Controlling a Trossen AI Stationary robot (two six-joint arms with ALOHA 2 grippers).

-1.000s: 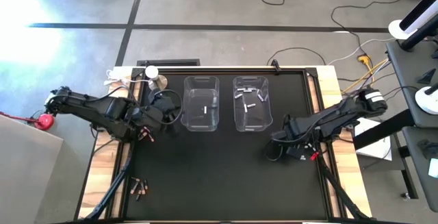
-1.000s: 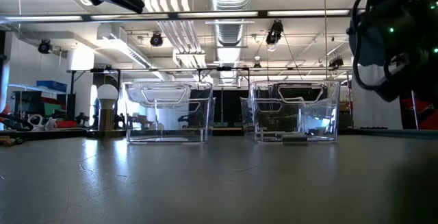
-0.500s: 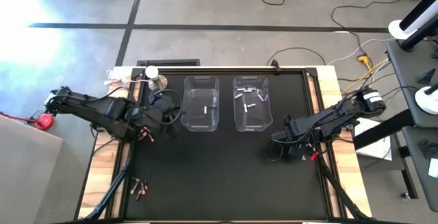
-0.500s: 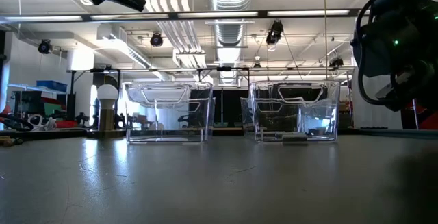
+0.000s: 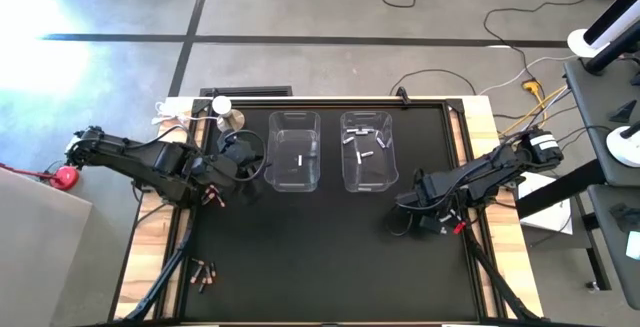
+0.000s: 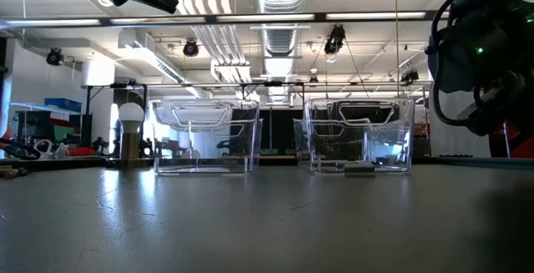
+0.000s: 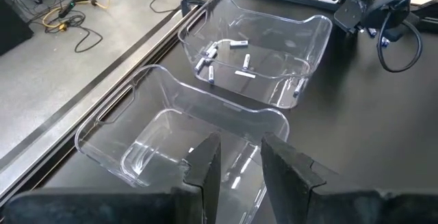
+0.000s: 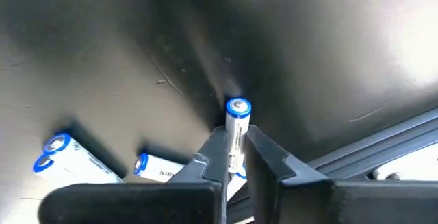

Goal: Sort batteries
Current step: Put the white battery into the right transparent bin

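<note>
My right gripper (image 8: pixel 235 157) has its two dark fingers pinched onto a slim white cylinder battery with a blue-ringed cap (image 8: pixel 237 129), which stands up between the pads with its cap clear above them. In the high view this gripper (image 5: pixel 428 214) sits low at the right edge of the black table mat (image 5: pixel 320 257), just off the near corner of the right clear plastic bin (image 5: pixel 367 151). More white, blue-capped batteries (image 8: pixel 156 167) lie on the mat close beside it.

I judge the step in hand to be the pick: the battery is gripped but not yet carried. Next I need to lift straight up, clear of the loose ones, then swing over the right bin, where other white batteries (image 7: pixel 239 43) already lie, and let go above its open top.

My left gripper (image 7: pixel 235 172) waits at the left side of the mat beside the left clear plastic bin (image 7: pixel 147 118), fingers slightly parted and holding nothing. A few copper-reddish batteries (image 5: pixel 204 274) lie near the mat's front-left corner, well apart from both bins.
</note>
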